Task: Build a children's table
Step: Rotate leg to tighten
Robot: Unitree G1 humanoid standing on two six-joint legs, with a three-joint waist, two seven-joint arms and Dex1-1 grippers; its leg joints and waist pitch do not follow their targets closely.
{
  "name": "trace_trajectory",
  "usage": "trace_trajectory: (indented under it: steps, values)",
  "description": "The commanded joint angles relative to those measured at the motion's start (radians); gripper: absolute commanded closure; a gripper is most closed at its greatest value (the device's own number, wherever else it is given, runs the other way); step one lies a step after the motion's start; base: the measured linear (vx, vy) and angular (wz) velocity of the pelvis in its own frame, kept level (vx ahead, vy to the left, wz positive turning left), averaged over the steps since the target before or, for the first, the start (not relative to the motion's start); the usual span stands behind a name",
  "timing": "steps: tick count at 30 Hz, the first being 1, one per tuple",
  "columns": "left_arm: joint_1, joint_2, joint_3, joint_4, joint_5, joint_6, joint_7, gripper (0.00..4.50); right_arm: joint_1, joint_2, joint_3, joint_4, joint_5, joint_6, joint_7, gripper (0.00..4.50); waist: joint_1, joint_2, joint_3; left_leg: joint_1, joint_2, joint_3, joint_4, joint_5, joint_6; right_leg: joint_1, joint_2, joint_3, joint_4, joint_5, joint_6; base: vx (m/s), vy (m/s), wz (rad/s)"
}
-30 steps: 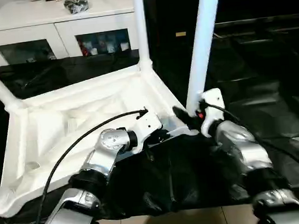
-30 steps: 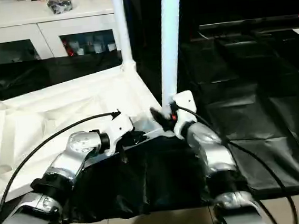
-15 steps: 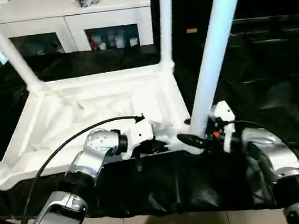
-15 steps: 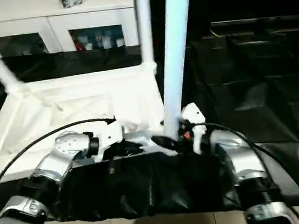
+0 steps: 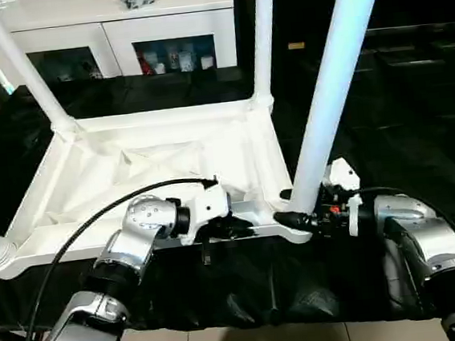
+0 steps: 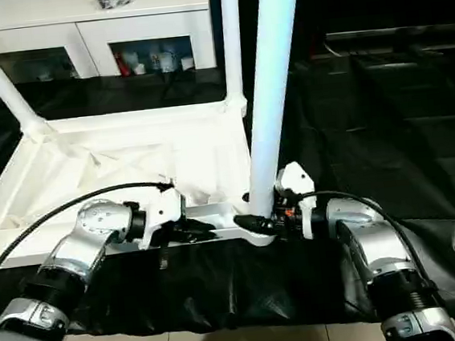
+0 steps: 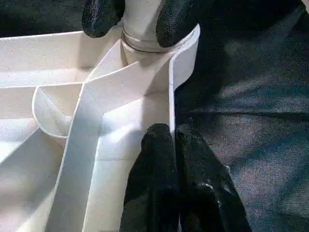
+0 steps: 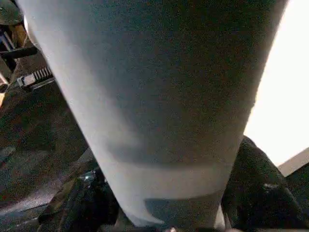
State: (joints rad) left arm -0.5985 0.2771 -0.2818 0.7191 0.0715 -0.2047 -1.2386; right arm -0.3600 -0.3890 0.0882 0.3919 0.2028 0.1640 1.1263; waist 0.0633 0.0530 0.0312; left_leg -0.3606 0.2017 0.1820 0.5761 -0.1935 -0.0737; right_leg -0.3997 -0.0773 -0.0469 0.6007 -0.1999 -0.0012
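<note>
1. Tabletop [image 5: 154,165] lies underside up on the black cloth [image 5: 417,128], in front of the white cabinet [image 5: 117,28]; three legs stand in far and left corner sockets.
2. Near-right leg [image 5: 332,88] now stands no closer to upright in its socket than a second ago. Judgement: it is being seated, likely the last leg.
3. Right gripper [image 7: 137,19] has its fingers either side of that leg's base, narrower than before; gripping or just touching, cannot tell.
4. Left gripper [image 7: 174,159] has its fingers pressed together on the tabletop's near rim, apparently steadying it.
5. Hidden: leg tops are cut off; how deep the leg sits is unclear; near-left socket is cropped.
</note>
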Motion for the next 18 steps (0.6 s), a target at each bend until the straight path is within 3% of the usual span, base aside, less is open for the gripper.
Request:
trace_trajectory:
  steps: [1,6,8,9,10,12,16,18]
  values:
    - [-0.010,0.025,0.012,-0.003,-0.020,-0.014,0.003,4.50,0.025,-0.012,0.032,0.014,0.010,0.041,0.051,2.16,0.003,-0.015,-0.054,0.000,0.026,-0.002,-0.051,-0.119,0.102,0.056,-0.055,0.031,-0.058,-0.036,-0.266,0.000,0.000,0.00]
    - [-0.018,0.012,0.012,0.012,0.004,-0.004,0.062,4.50,0.027,0.020,0.025,0.019,0.001,0.064,-0.014,2.16,0.001,-0.016,-0.053,0.000,0.026,-0.002,-0.052,-0.128,0.094,0.056,-0.054,0.031,-0.060,-0.057,-0.261,0.000,0.000,0.00]
    - [-0.035,-0.045,0.015,0.034,0.038,0.032,0.194,4.50,0.005,0.128,0.000,0.080,-0.041,0.065,-0.244,2.16,-0.005,-0.016,-0.050,0.002,0.026,-0.002,-0.055,-0.145,0.075,0.051,-0.056,0.033,-0.065,-0.095,-0.255,0.000,0.000,0.00]
    - [-0.042,-0.084,0.016,0.037,0.046,0.056,0.253,4.50,-0.014,0.197,-0.020,0.123,-0.059,0.065,-0.382,2.19,-0.007,-0.012,-0.047,0.004,0.025,-0.003,-0.058,-0.165,0.062,0.048,-0.056,0.032,-0.068,-0.130,-0.251,0.000,0.000,0.00]
    - [-0.047,-0.112,0.017,0.039,0.049,0.072,0.292,4.50,-0.031,0.249,-0.036,0.156,-0.069,0.067,-0.479,2.23,-0.022,-0.011,-0.038,0.005,0.021,-0.008,-0.070,-0.236,0.012,0.043,-0.057,0.031,-0.080,-0.283,-0.214,0.000,0.000,0.00]
    - [-0.057,-0.146,0.021,0.049,0.052,0.089,0.340,4.50,-0.054,0.302,-0.051,0.189,-0.069,0.077,-0.567,2.28,-0.034,-0.015,-0.037,0.011,0.020,-0.012,-0.071,-0.287,-0.010,0.042,-0.059,0.035,-0.091,-0.376,-0.181,0.000,0.000,0.00]
    - [-0.075,-0.210,0.012,0.065,0.064,0.111,0.412,4.50,-0.116,0.407,-0.068,0.249,-0.064,0.082,-0.702,2.32,-0.045,-0.013,-0.037,0.012,0.017,-0.012,-0.073,-0.320,-0.008,0.037,-0.056,0.038,-0.096,-0.396,-0.164,0.000,0.000,0.00]
    - [-0.081,-0.242,-0.004,0.055,0.069,0.110,0.423,4.50,-0.152,0.441,-0.039,0.269,-0.086,0.051,-0.699,2.32,-0.047,-0.013,-0.040,0.008,0.016,-0.014,-0.072,-0.300,0.001,0.041,-0.056,0.037,-0.095,-0.380,-0.161,0.000,0.000,0.00]
